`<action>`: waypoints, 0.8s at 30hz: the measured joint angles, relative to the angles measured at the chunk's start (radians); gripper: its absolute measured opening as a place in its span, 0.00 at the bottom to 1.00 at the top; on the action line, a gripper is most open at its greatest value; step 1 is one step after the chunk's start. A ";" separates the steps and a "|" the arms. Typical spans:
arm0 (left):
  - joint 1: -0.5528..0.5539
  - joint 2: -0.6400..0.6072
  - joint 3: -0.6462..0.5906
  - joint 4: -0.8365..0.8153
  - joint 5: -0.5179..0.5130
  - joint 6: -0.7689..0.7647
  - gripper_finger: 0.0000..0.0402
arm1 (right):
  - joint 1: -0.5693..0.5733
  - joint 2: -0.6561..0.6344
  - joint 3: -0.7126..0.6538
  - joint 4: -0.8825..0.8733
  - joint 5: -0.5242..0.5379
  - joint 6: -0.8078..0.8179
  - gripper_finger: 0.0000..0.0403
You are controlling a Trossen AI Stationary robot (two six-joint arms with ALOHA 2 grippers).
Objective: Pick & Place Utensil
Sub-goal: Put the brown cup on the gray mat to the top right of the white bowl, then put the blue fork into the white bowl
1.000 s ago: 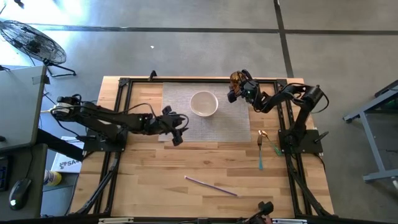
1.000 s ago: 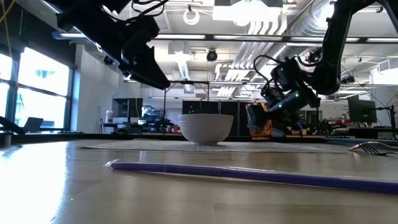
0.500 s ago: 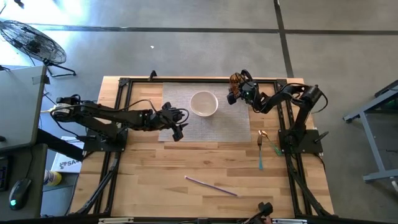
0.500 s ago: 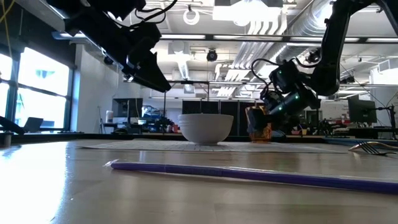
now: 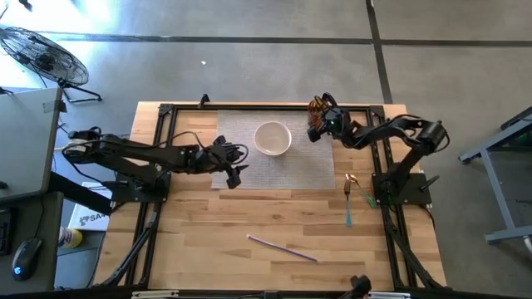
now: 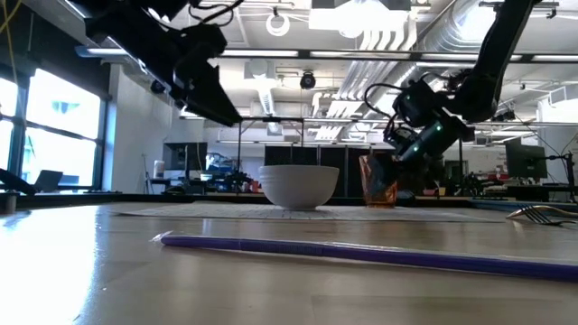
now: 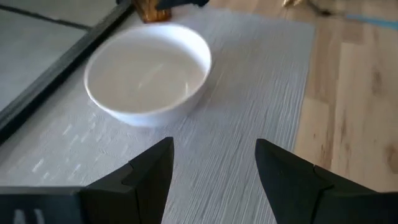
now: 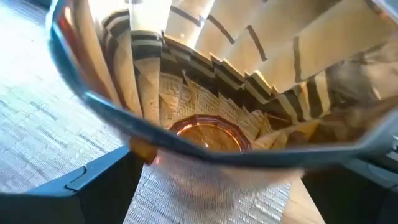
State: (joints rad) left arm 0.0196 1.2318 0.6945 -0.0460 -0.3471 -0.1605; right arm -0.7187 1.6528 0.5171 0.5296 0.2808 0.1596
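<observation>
Amber glass standing between open right gripper jaws; should be kept upright, set down clear of bowl. Left gripper jaws spread, empty.

Glossy white ceramic-looking bowl on a grey, finely ribbed woven mat. Light, smooth-planked wooden table; clear amber, faceted glass cup, shiny
</observation>
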 joint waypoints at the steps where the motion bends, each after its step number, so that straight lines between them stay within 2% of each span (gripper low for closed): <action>1: 0.000 -0.016 0.001 -0.002 -0.001 0.001 0.55 | 0.000 -0.016 0.000 -0.028 0.000 -0.001 0.99; 7: 0.000 -0.117 -0.031 -0.039 -0.017 0.003 0.55 | 0.011 -0.119 0.000 -0.234 -0.001 0.000 0.98; 13: 0.000 -0.170 -0.059 -0.059 -0.070 0.003 0.55 | 0.071 -0.256 0.000 -0.495 0.008 0.051 0.98; 19: 0.000 -0.177 -0.059 -0.076 -0.084 0.026 0.55 | 0.190 -0.402 0.000 -0.771 0.039 0.250 0.97; 24: 0.000 -0.177 -0.059 -0.079 -0.090 0.033 0.55 | 0.327 -0.498 0.000 -0.987 -0.024 0.497 0.95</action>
State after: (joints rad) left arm 0.0200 1.0546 0.6353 -0.1246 -0.4368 -0.1272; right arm -0.3919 1.1548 0.5171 -0.4575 0.2566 0.6563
